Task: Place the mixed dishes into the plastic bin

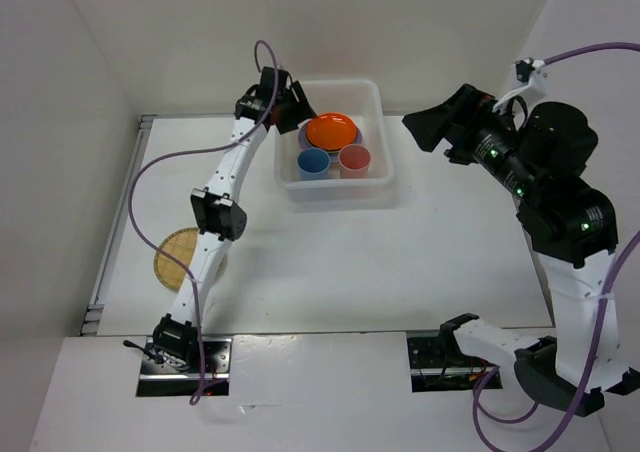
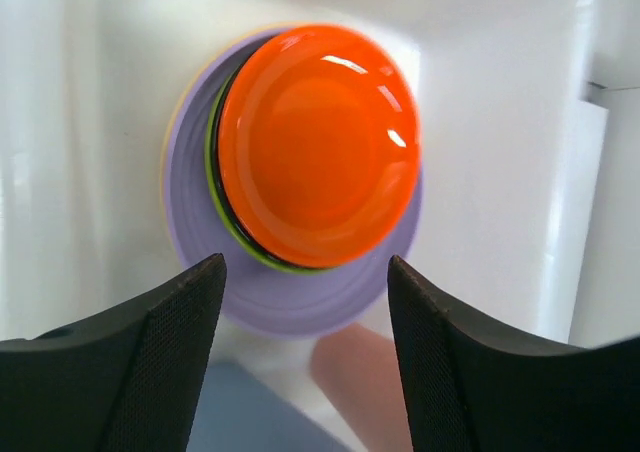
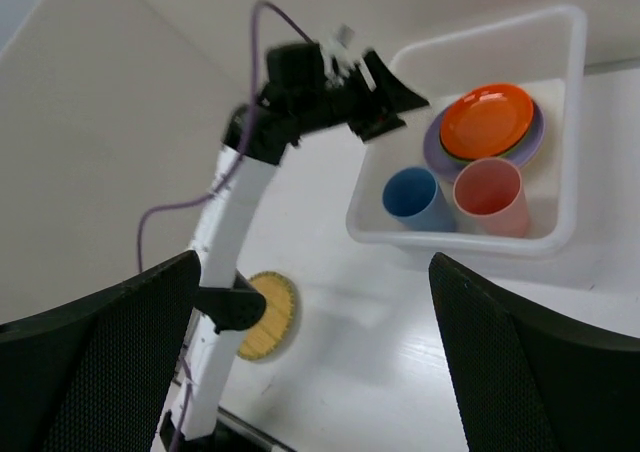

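The white plastic bin (image 1: 385, 177) holds a stack of plates with the orange plate (image 1: 332, 130) on top, lime green and black edges under it and the lavender plate (image 2: 275, 307) below, a yellow-tan edge showing beneath it. A blue cup (image 1: 313, 162) and a pink cup (image 1: 354, 158) stand in the bin's near side. My left gripper (image 1: 298, 100) is open and empty above the bin's far left corner. The woven bamboo plate (image 1: 176, 257) lies on the table at the left, partly under the left arm. My right gripper (image 1: 425, 127) is open and empty, raised right of the bin.
White walls close in the table at the back and left. A metal rail (image 1: 120, 222) runs along the table's left edge. The left arm (image 1: 218, 212) stretches from its base to the bin.
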